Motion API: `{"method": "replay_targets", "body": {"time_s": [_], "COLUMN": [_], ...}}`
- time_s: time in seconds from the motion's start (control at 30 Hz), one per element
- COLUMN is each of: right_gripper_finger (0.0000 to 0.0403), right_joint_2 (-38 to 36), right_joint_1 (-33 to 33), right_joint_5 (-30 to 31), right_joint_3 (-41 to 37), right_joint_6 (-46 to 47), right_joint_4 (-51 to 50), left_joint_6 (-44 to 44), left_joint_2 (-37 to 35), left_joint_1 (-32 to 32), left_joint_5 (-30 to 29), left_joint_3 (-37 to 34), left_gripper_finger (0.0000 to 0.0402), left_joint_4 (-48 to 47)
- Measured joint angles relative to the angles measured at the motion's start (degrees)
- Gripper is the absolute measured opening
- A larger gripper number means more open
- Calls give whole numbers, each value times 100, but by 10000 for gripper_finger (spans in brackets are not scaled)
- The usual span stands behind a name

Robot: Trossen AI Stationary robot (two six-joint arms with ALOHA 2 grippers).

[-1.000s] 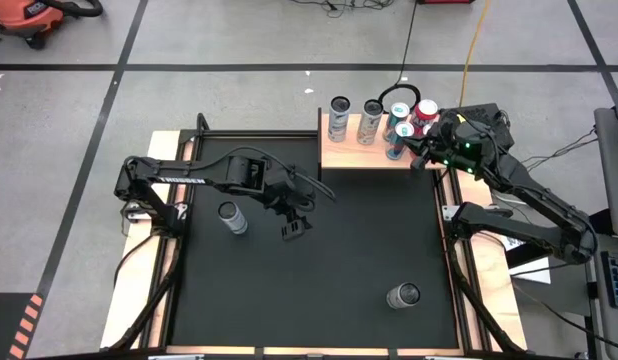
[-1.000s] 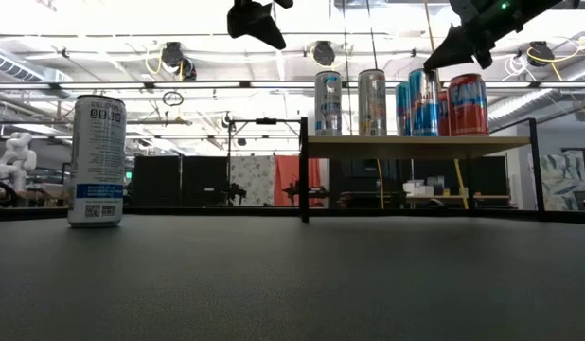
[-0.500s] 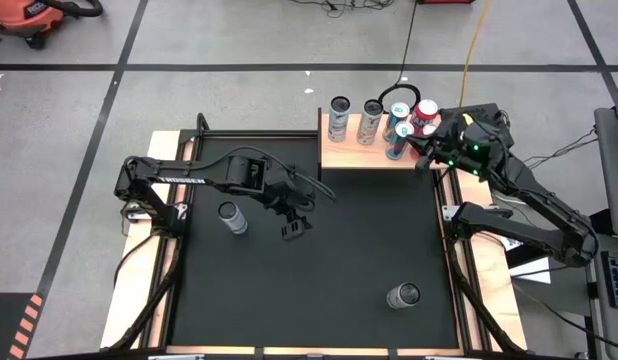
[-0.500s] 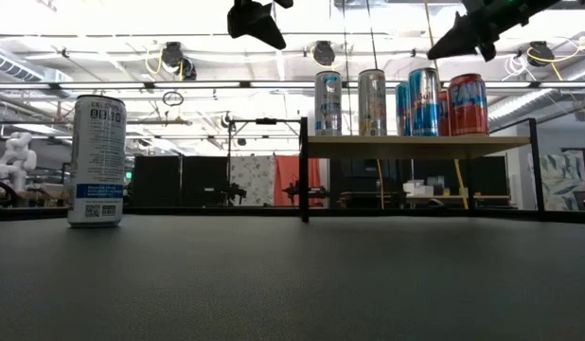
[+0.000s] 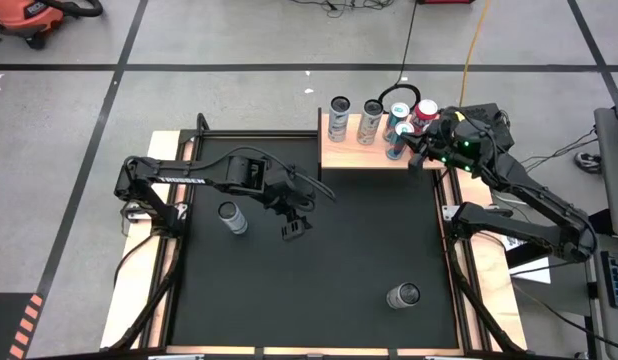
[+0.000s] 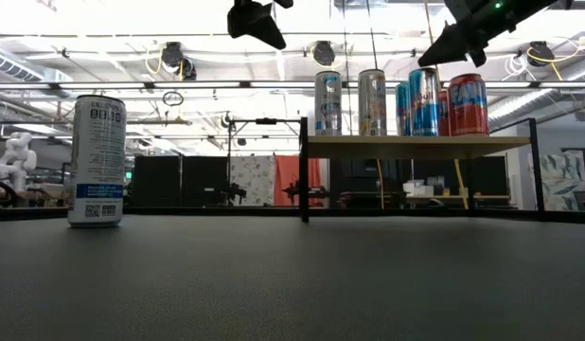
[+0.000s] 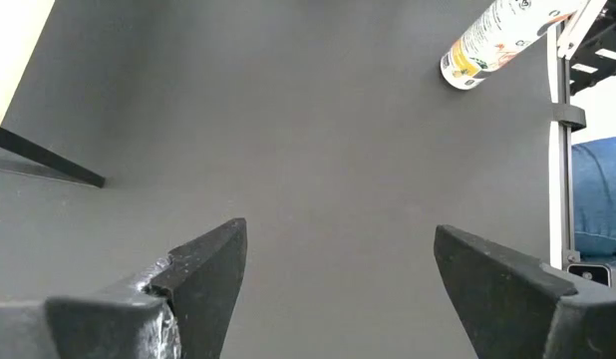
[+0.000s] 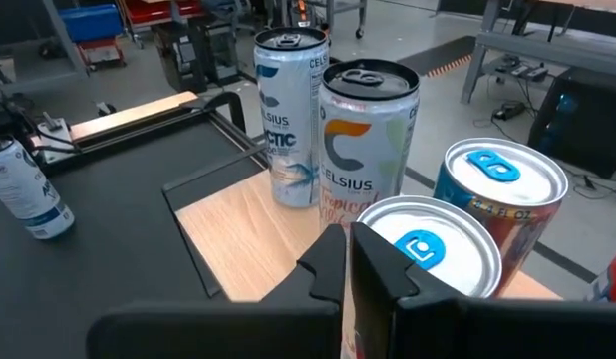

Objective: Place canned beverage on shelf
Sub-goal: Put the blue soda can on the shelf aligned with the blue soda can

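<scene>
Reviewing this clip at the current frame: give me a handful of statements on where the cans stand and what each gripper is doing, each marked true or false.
1. The left gripper hangs above the mat with its fingers open and holds nothing. True.
2. The right gripper is shut on a can lifted clear of the shelf. False: its fingers are shut but empty, just above the blue can, which stands on the shelf.
3. Two cans stand on the black mat, off the shelf. True: one at the left, one near the front right.
4. The shelf holds only two cans. False: at least four, two silver and the rest blue or red.
</scene>
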Motion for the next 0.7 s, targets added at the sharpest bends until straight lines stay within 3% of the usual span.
{"method": "replay_targets", "body": {"time_s": [0.7], "right_gripper_finger": [0], "right_joint_2": [-72], "right_joint_1": [0], "right_joint_5": [13], "right_joint_3": [9], "right_joint_6": [-2], "right_joint_4": [-328], "left_joint_6": [-14], "left_joint_2": [0], "left_joint_1": [0], "left_joint_5": [0], "left_joint_3": [0], "left_gripper_finger": [322], "left_joint_4": [-2]}}
